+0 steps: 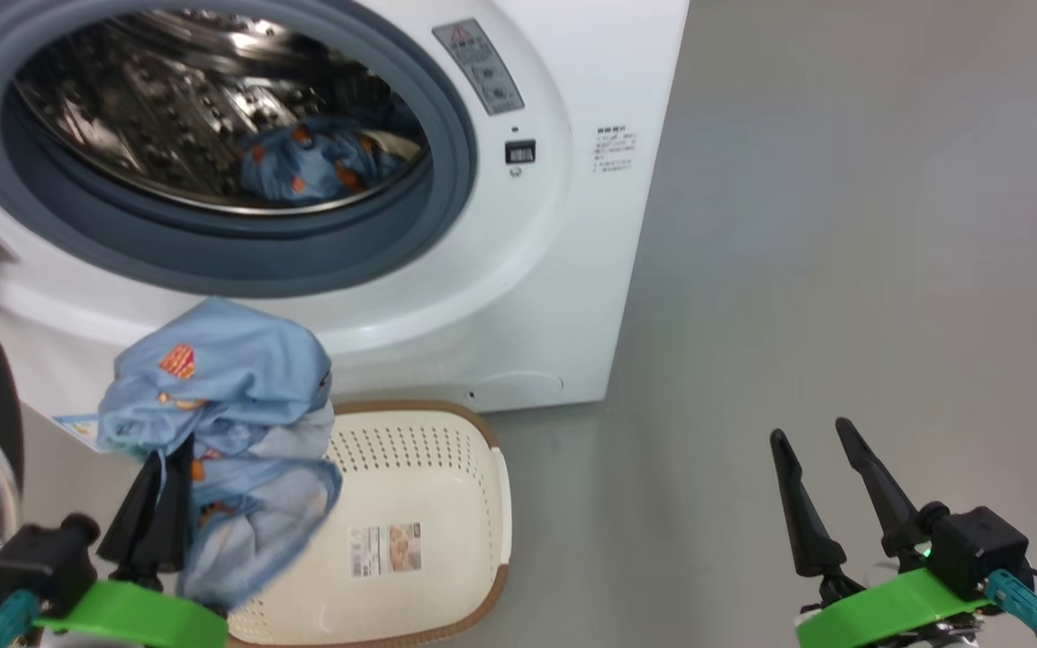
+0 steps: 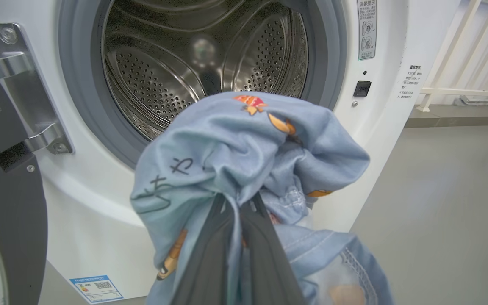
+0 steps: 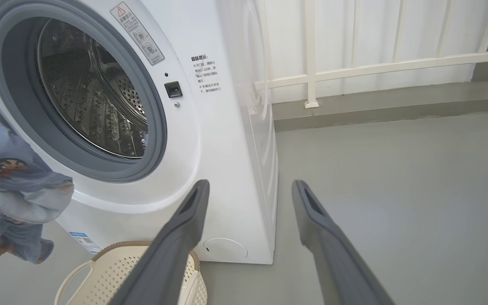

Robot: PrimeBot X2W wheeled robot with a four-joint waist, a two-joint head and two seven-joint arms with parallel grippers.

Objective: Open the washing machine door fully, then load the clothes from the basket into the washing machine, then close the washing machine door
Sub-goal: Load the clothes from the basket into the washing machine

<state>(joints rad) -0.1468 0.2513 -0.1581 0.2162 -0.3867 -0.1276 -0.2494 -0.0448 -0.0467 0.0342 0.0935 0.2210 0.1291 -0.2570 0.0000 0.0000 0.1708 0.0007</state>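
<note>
Left gripper (image 1: 163, 463) is pinched tight on the light blue cartoon-print clothes (image 1: 230, 378). The bundle flops over its fingertips, hanging just above the basket (image 1: 482, 432). It looks light, soft and shapeless, so grabbing a thick fold mid-bundle seems smartest. Right gripper (image 1: 808, 430) sits wide open, holding nothing. Up ahead of the left gripper is the open drum (image 1: 167, 108), with another blue garment (image 1: 320, 166) inside.

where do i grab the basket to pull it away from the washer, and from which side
Probably the white side handle on the right wall of the basket, coming from above and from the right with the open right end effector, free on that side. The handle stands off the wall as a thin loop a finger could slip behind; the perforated walls look too broad to pinch.
</note>
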